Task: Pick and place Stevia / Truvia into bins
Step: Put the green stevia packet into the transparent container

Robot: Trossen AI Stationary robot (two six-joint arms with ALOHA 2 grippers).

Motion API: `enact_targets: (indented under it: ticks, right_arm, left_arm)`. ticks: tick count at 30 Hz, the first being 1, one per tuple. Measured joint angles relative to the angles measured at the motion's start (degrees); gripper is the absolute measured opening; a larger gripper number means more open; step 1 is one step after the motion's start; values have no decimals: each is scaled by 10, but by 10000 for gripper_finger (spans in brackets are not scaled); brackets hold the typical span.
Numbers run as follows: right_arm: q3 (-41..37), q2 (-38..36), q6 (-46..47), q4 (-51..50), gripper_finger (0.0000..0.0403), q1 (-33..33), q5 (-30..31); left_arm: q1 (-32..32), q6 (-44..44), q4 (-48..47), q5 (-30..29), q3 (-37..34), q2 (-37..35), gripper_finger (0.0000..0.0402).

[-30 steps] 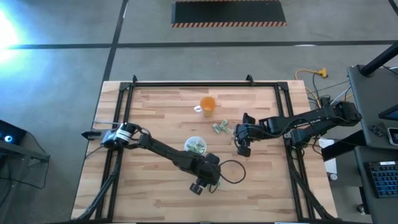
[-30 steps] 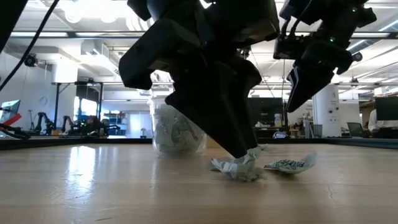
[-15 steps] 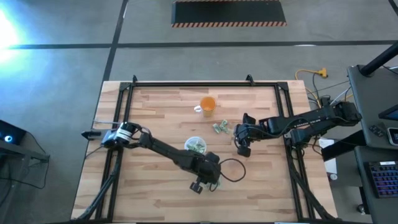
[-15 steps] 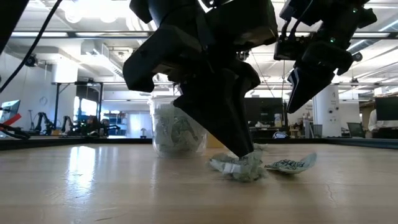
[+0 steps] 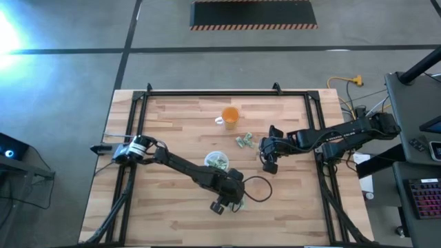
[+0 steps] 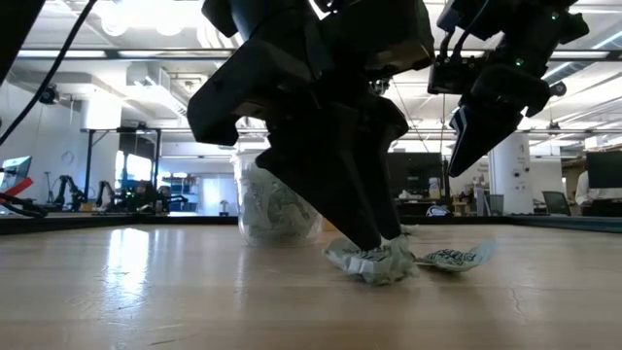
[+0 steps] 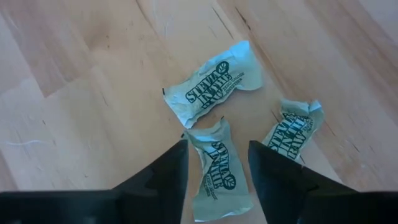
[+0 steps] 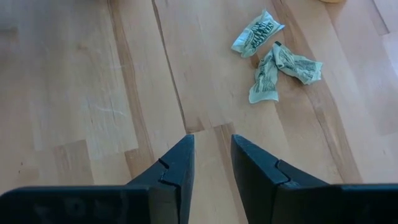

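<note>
Grey concrete floor (image 5: 62,89) surrounds the wooden table (image 5: 179,207), crossed by dark seams. A black mat with hazard-striped edge (image 5: 253,15) lies on the floor beyond the table's far side. Bright glare (image 5: 8,31) hits the floor at one corner. A desk with a keyboard (image 5: 422,189) stands off one side, with a yellow cable (image 5: 344,81) near it. At table level, an open workshop: ceiling strip lights (image 6: 146,17), a white column (image 6: 505,173), monitors (image 6: 603,170), dark benches far back.
</note>
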Motion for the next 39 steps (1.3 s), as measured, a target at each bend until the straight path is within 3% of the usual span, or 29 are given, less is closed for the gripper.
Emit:
enact_targets:
  ticks: [5, 14, 17, 23, 30, 36, 39]
  right_arm:
    - [0, 0, 0, 0, 93, 0, 0]
    - [-1, 0, 0, 5, 91, 0, 0]
    - [-2, 0, 0, 4, 91, 1, 0]
    - [-2, 0, 0, 4, 83, 1, 0]
    - [-2, 0, 0, 4, 84, 1, 0]
    - [-4, 0, -2, 4, 79, 1, 1]
    - [-5, 0, -2, 3, 75, 2, 1]
  left_arm:
    - [1, 0, 1, 0, -2, 3, 166]
    - [1, -1, 11, -2, -1, 19, 157]
    - [1, -1, 11, -5, -1, 18, 125]
    - [4, 0, 12, -10, 1, 18, 20]
    - [4, 0, 7, -69, 11, -4, 8]
    - [3, 0, -6, -122, 10, -72, 2]
    - [3, 1, -39, -179, 10, -113, 1]
